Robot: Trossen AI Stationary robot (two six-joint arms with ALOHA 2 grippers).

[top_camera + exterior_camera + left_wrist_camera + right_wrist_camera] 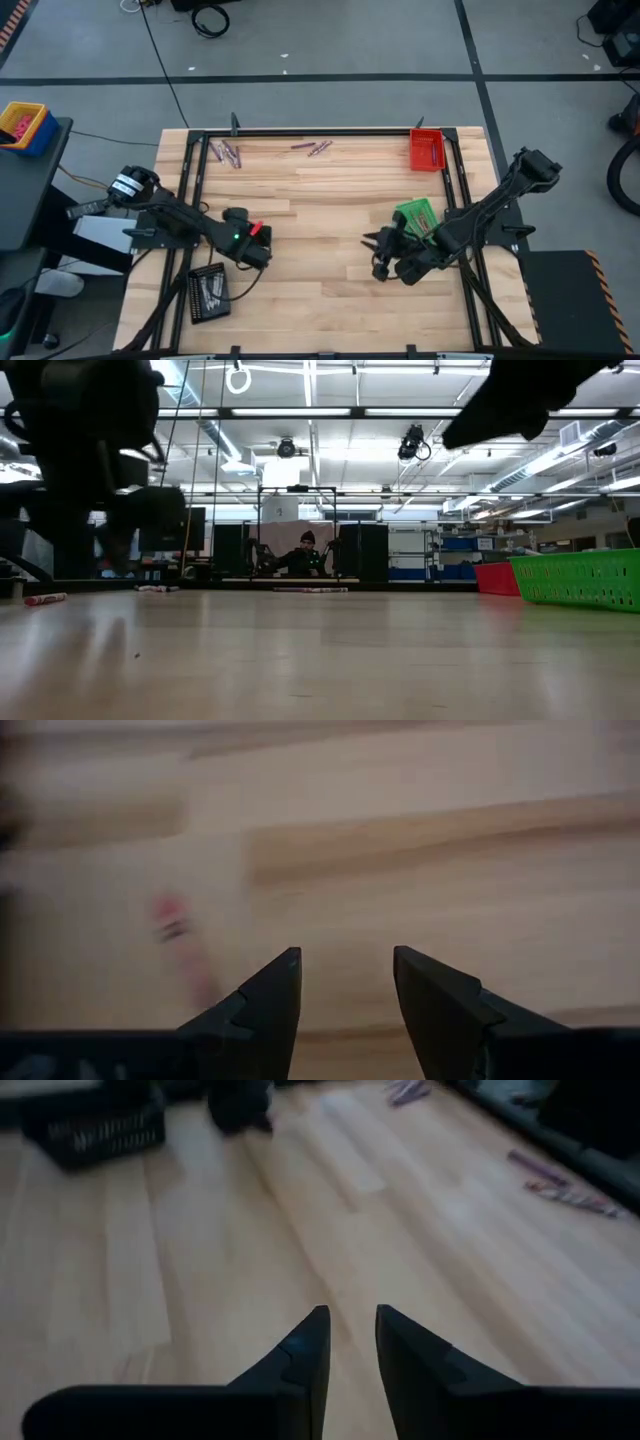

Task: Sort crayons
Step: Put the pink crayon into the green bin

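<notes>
Purplish crayons lie flat on the wooden table near its far edge, one cluster (228, 153) at the left and a few more (312, 148) toward the middle; the right wrist view also shows some crayons (560, 1185). A red crayon (180, 945) lies on the table beside my left gripper (345, 985), which hangs open over bare wood at the near left (255, 250). My right gripper (350, 1340) is at the near right (373, 248), its fingers a little apart with nothing between them, pointing toward the table's left over bare wood.
A red tray (426, 148) stands at the far right corner. A green tray (417, 217) sits by my right arm, and a black tray (208, 291) with crayons sits near the front left. A black frame (320, 131) borders the table.
</notes>
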